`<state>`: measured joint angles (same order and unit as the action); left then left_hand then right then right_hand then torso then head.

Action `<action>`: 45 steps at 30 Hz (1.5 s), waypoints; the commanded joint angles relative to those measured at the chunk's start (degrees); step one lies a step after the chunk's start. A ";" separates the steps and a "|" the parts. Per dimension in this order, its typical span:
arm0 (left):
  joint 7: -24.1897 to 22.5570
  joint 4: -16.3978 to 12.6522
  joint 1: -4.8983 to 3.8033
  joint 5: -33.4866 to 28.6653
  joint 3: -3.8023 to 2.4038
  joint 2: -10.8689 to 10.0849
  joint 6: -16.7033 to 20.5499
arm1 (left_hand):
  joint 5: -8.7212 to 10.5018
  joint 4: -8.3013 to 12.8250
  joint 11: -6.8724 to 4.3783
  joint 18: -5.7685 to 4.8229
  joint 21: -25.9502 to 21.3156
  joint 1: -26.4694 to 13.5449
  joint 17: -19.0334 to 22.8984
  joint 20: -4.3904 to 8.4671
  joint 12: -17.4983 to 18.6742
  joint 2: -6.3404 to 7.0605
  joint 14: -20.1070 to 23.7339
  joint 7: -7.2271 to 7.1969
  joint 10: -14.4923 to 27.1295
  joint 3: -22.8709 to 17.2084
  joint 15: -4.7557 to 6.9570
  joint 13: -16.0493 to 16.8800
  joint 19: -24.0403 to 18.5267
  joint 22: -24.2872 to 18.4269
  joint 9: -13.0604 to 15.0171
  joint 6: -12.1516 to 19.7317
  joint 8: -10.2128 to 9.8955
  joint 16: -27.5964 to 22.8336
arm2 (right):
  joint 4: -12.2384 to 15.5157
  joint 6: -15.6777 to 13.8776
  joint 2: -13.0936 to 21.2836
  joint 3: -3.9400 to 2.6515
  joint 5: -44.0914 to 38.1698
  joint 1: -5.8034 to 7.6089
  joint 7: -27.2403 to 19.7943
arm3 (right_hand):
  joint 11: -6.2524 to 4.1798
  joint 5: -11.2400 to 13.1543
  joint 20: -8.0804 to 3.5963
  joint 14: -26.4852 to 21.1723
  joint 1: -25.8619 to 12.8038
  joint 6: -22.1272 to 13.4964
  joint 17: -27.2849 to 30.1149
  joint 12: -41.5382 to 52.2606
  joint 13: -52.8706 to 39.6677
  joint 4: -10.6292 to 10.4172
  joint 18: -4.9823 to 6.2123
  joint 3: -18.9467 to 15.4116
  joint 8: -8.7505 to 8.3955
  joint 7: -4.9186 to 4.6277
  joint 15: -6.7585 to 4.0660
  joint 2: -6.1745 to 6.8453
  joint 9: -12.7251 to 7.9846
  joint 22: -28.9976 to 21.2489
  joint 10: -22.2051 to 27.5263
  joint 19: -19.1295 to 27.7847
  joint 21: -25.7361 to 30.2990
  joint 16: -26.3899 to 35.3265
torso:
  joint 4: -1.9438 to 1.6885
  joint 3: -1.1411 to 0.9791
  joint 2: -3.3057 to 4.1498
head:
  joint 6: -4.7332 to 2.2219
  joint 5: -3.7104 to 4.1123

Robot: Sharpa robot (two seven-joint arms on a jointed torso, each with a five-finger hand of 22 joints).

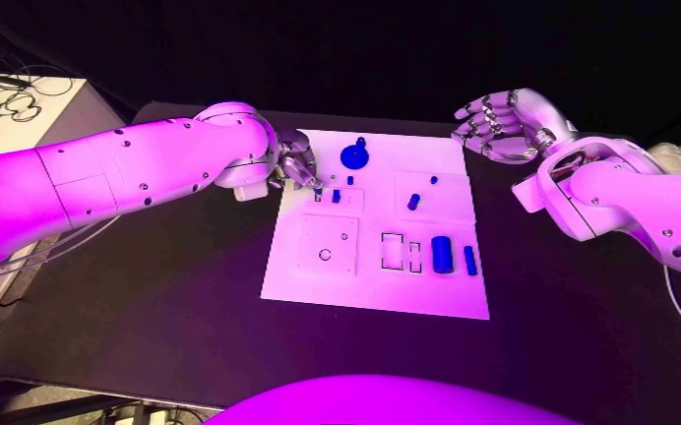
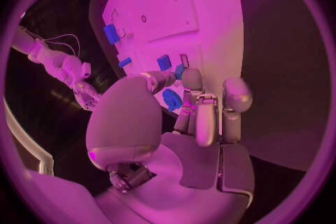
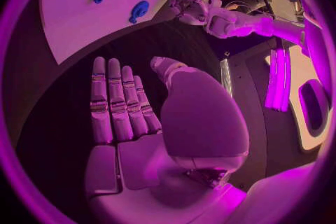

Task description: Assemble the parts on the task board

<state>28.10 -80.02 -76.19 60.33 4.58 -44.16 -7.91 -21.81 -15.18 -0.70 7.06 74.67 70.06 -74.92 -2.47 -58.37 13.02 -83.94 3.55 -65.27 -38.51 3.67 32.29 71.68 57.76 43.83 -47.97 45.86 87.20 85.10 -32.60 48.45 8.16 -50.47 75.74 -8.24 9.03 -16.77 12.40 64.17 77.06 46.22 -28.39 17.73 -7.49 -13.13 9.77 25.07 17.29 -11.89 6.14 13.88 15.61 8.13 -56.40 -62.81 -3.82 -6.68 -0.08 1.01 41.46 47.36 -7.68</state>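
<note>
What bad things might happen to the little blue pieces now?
The left hand has its fingers right among the small blue pieces at the task board's far edge, so it might nudge the round blue part beside them. The right hand is open off the board; swinging in, it might bump the blue cylinder.

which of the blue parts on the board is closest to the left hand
The small blue part at the board's left edge, right beside the left hand. The round keyhole-shaped part lies farther along the top, and the cylinder sits toward the right.
</note>
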 commanded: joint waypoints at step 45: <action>0.04 -0.36 0.35 2.64 0.27 0.12 -4.47 | -0.16 11.04 -0.07 -0.49 0.30 0.13 -9.87 0.03 -0.07 0.08 -4.32 -0.02 -0.45 -11.42 0.35 -0.20 0.29 0.01 -0.10 -0.56 0.04 0.27 | -0.13 0.56 0.06 -0.02 0.22 -0.07 -0.67 | 0.31 -0.34 0.10 -0.31 -0.85 -0.23 0.24 -0.42 0.34 0.02 0.79 -0.43 -0.19 -1.14 0.19 -0.06 -0.10 -0.37 -0.05 0.42 0.23 0.49 | 0.01 0.00 0.01 | 0.76 -0.01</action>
<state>28.17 -80.48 -75.95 62.48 4.78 -44.19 -10.97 -21.58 -15.16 -0.71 7.06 74.67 69.85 -74.92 -2.47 -58.36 13.22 -83.94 3.37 -65.66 -38.52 3.67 32.14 71.67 57.84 43.68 -48.15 45.74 87.20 84.99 -32.52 48.50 8.16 -50.24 75.69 -8.30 9.02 -16.77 12.40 64.17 76.83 46.23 -28.20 17.51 -7.20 -13.14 9.77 25.07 17.29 -11.89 6.14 13.65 15.56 7.81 -56.40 -62.82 -3.82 -6.36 -0.08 0.97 41.44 48.02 -7.71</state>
